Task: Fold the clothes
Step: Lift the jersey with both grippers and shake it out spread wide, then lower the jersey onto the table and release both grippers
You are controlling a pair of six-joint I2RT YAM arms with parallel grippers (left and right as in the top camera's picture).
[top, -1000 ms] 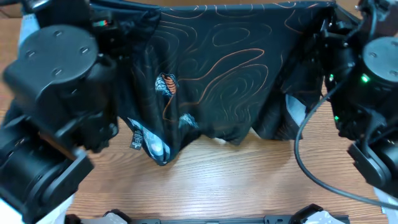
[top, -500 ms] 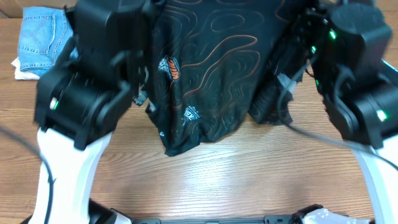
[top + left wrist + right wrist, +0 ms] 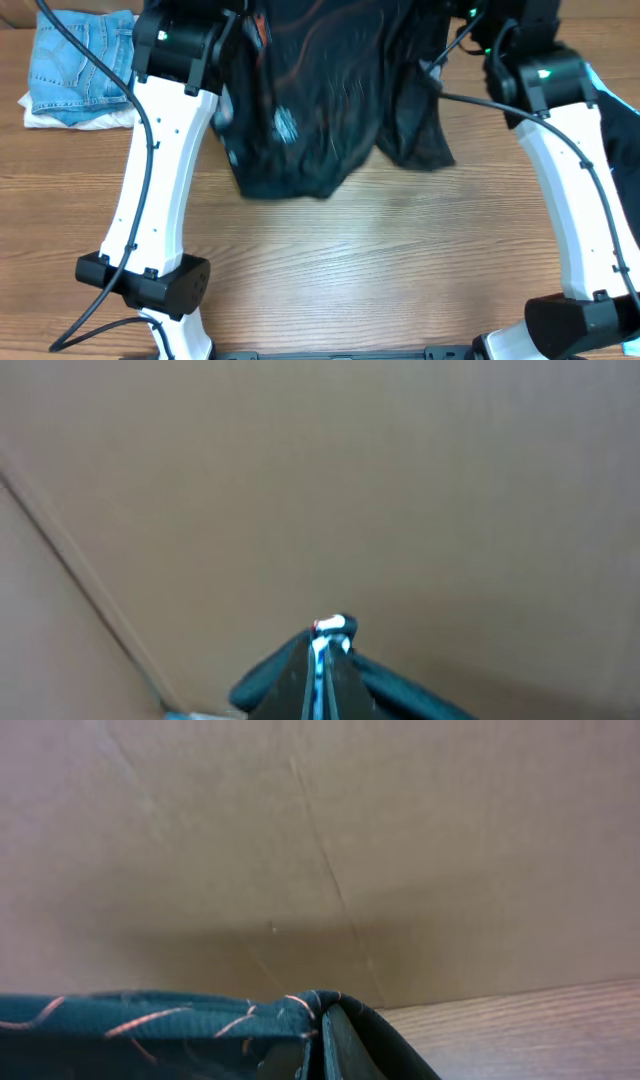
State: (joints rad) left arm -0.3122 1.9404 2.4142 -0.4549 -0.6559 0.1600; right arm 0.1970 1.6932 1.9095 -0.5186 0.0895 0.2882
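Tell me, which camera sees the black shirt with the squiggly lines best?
The overhead view: it shows most of the black jersey, hanging and spread wide. The left wrist view shows only a small pinched corner of it, and the right wrist view just a strip of its edge.

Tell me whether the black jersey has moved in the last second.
Yes. The jersey has shifted up the overhead view, away from the black rail at the bottom.
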